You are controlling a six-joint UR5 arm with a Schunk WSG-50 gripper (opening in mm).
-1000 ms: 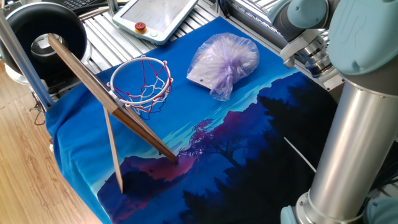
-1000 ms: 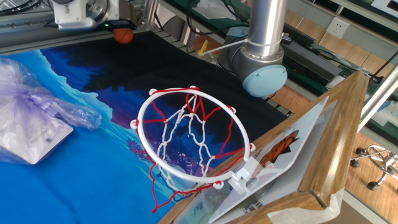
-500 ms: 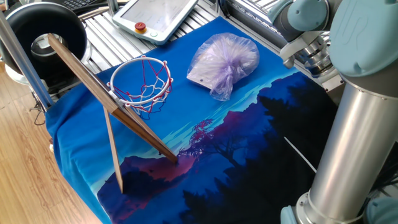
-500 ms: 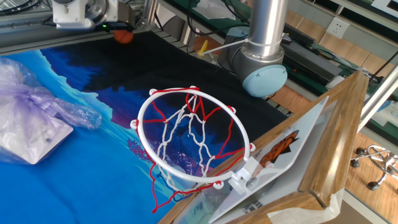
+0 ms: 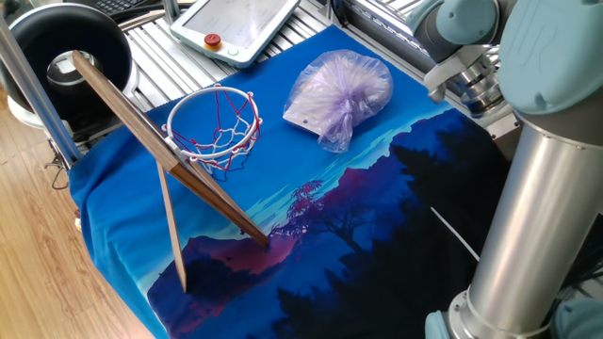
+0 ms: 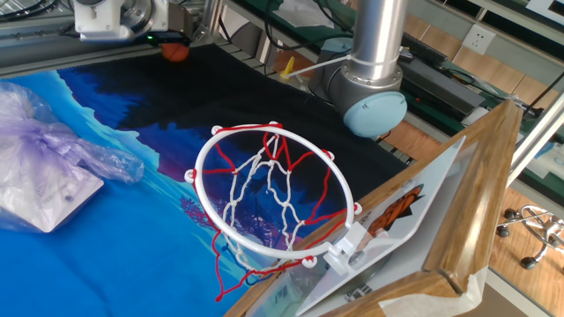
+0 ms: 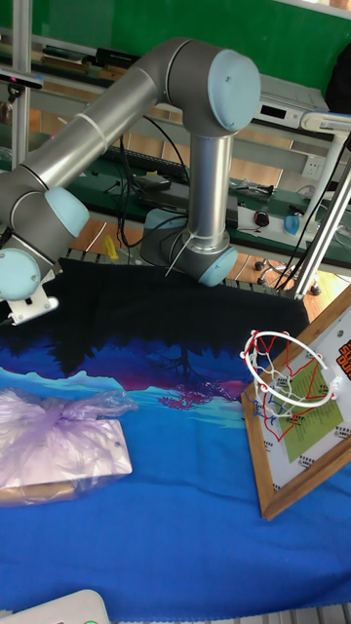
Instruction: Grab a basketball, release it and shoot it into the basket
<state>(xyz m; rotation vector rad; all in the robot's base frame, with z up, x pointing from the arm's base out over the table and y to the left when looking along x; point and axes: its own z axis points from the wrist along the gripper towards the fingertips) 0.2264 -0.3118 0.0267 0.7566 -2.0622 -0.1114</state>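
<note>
Barely begun: the basketball (image 6: 175,51) sat on the worktop's far edge below the tool (image 6: 163,33), whose grip I couldn't tell, well apart from the empty basket (image 6: 269,198)

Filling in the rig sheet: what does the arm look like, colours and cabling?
The arm has silver-grey metal tubes with pale blue caps at the joints. A thick silver column rises from a round grey base. A thin white cable tie sticks out beside the base. The wrist is grey and white; the pincer itself can't be made out.
</note>
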